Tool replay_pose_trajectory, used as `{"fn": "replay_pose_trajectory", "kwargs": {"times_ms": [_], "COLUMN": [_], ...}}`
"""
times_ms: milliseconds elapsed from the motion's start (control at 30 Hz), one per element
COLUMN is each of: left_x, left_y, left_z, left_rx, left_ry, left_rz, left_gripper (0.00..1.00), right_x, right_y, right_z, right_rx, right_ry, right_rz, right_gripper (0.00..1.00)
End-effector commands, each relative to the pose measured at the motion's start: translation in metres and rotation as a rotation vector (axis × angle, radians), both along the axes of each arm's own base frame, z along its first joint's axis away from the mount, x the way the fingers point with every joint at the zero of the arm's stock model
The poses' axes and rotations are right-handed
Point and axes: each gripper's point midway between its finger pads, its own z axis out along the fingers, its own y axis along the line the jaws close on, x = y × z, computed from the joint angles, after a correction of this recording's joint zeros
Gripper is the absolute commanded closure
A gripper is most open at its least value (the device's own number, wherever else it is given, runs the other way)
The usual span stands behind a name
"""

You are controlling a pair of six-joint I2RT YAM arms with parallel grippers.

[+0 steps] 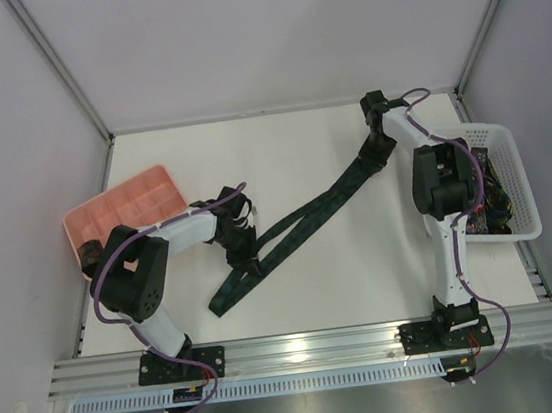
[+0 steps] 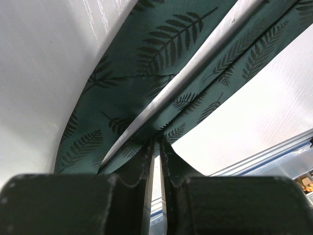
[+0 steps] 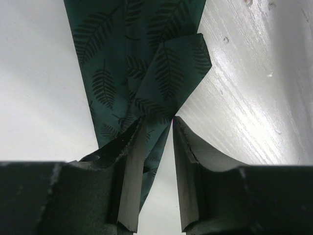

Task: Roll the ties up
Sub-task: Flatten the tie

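White table (image 1: 280, 156) inside a booth of plain pale walls (image 1: 264, 27), with bare metal posts (image 1: 57, 67) running up at the corners and a ribbed aluminium rail (image 1: 313, 345) along the near edge, where both arm bases are bolted. A pink compartment tray (image 1: 105, 212) lies at the table's left edge; a white lattice basket (image 1: 520, 187) holding dark contents, too small to tell, stands at the right edge. A dark green tie (image 1: 307, 213) with a fern-leaf print runs doubled and diagonally across the middle. The left gripper (image 1: 245, 261) is pressed almost together on one layer near the tie's near-left end, a short tail lying on the table beyond it. The right gripper (image 1: 377, 146) is closing on the bunched fold at the far-right end, fingers slightly apart.
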Motion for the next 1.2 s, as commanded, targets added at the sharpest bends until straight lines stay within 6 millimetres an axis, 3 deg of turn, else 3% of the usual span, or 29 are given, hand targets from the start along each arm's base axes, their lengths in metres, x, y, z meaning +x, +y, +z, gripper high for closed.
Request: {"fn": "replay_pose_trajectory", "kwargs": {"times_ms": [0,300,433,567,800,900,1167], "left_x": [-0.003,-0.003,-0.003,-0.003,0.001,0.002,0.007], "left_y": [0.004,0.004,0.006,0.008,0.009,0.008,0.009], "left_z": [-0.011,-0.011,-0.013,-0.014,-0.013,-0.009,0.012], "left_rx": [0.028,0.029,0.04,0.048,0.056,0.052,0.041], "left_ry": [-0.001,-0.001,0.001,-0.001,-0.021,-0.03,-0.092], "left_rz": [-0.023,-0.03,-0.029,-0.029,-0.035,-0.047,-0.064], "left_gripper": [0.86,0.86,0.86,0.87,0.92,0.95,0.98], "right_x": [0.001,0.005,0.004,0.006,0.024,0.032,0.035], "right_y": [-0.002,-0.007,-0.007,-0.004,-0.007,-0.012,-0.025], "right_z": [-0.005,-0.008,-0.009,0.0,0.037,0.042,0.023], "right_rx": [-0.007,-0.016,-0.017,-0.017,-0.045,-0.073,-0.108], "right_ry": [0.002,-0.006,-0.004,-0.024,-0.121,-0.134,-0.1], "right_rz": [0.005,-0.009,-0.007,-0.007,0.01,0.011,0.033], "right_gripper": [0.67,0.76,0.94,1.0,1.0,1.0,1.0]}}
